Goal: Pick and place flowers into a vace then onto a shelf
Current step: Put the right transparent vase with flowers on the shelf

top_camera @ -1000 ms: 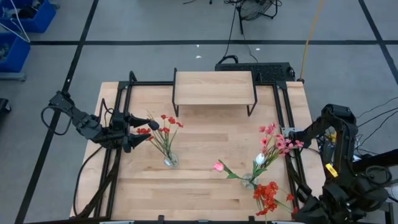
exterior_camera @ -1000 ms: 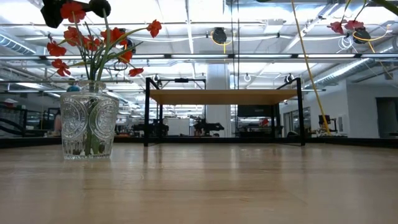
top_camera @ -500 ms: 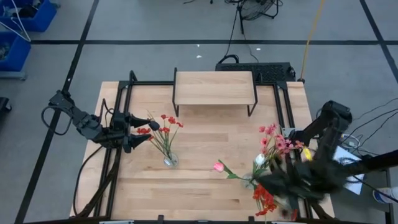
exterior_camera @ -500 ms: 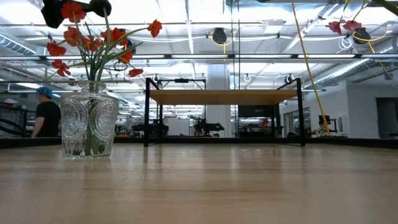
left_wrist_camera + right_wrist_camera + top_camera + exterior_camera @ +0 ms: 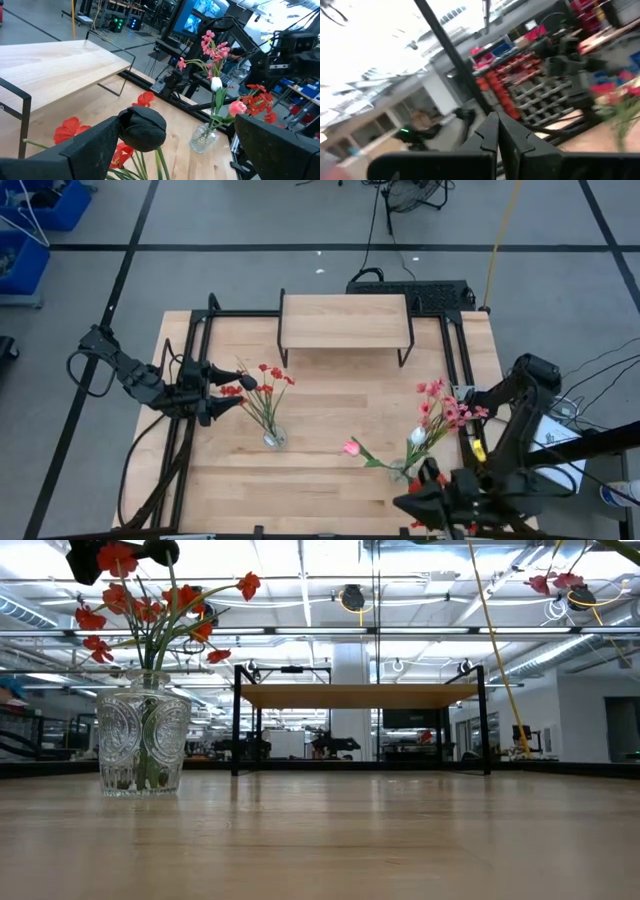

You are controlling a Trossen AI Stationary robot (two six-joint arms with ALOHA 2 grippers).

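The right gripper (image 5: 412,505) (low at the table's near edge) hides the red flowers (image 5: 432,486).

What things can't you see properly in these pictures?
- Right gripper, high view: dark against its own arm; whether it touches the red flowers is unclear.
- Right wrist view: motion blur smears the room.
- Second vase, low view: cut off by the picture's edge.
- Near vase, left wrist view: out of view below the picture's edge.
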